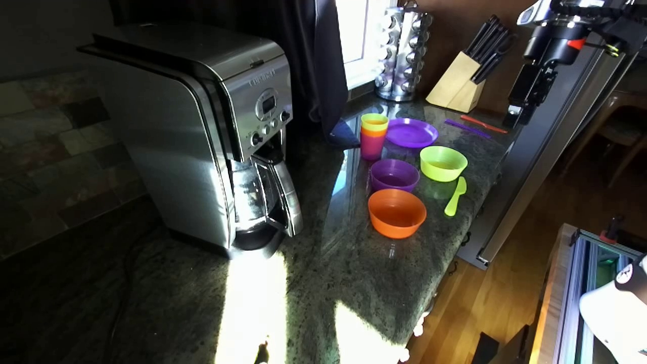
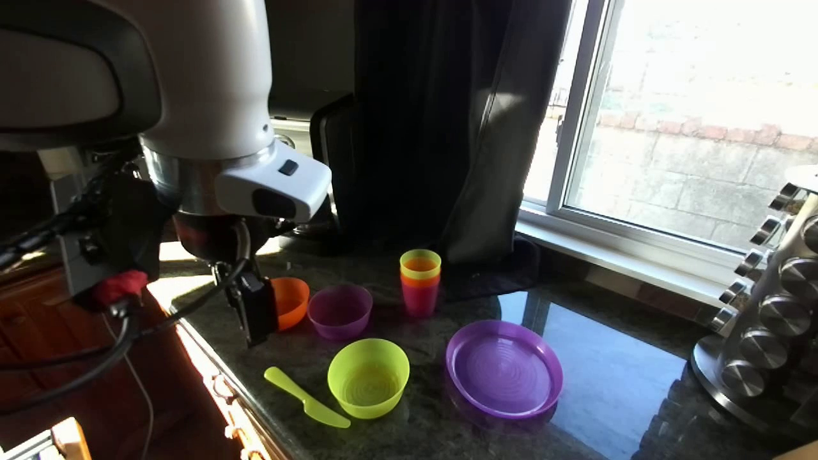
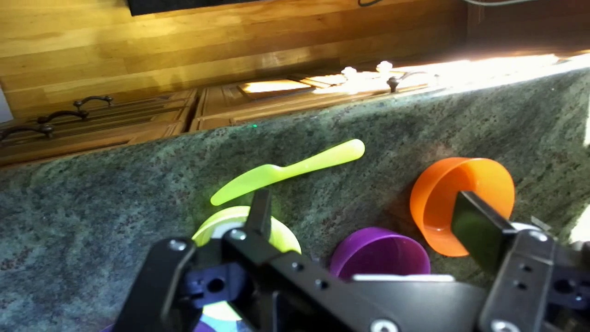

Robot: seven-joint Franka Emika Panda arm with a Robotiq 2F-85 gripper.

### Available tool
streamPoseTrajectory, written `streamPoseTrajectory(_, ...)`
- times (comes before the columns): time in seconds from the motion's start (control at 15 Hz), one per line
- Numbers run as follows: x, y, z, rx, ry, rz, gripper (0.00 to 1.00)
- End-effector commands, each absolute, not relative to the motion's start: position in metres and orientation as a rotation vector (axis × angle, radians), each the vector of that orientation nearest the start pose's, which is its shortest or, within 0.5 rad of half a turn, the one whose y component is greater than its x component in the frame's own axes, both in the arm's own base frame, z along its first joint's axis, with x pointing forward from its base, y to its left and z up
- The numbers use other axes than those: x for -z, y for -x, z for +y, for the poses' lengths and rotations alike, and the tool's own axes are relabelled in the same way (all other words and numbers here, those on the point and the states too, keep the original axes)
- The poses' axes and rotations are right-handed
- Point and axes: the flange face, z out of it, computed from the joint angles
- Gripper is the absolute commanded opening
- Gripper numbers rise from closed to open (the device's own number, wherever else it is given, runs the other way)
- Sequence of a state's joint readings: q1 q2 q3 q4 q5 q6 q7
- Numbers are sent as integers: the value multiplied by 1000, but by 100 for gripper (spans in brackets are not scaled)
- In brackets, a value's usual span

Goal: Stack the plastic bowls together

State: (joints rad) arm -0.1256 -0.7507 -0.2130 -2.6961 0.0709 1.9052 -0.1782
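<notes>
An orange bowl, a purple bowl and a lime-green bowl stand upright and apart on the dark counter. The orange bowl, purple bowl and green bowl also show in an exterior view. Only one purple bowl shows; I cannot tell whether another sits inside it. In the wrist view, my gripper is open and empty above the counter. Its fingers partly cover the green bowl and the orange bowl. The purple bowl appears between them, its lower part hidden by the gripper.
A lime-green knife lies near the counter's front edge beside the green bowl. A purple plate and stacked cups stand behind the bowls. A coffee maker, knife block and spice rack stand around them.
</notes>
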Motion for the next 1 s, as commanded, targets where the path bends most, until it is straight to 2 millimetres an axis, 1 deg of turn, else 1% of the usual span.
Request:
streamPoseTrajectory(0.0,-442,-301,-72,104,2933,304,100)
streamPoseTrajectory(0.2,-434,-309,-55,144,2975,365,100)
streamPoseTrajectory(0.33,-435,-326,-46,141,3007,384,100)
streamPoseTrajectory(0.6,-419,-338,-26,113,3053,370,100)
streamPoseTrajectory(0.73,-406,-341,-18,58,3077,324,100)
streamPoseTrajectory(0.8,-420,-335,-26,98,3055,332,100)
streamPoseTrajectory(0.93,-410,-338,-21,57,3065,312,100)
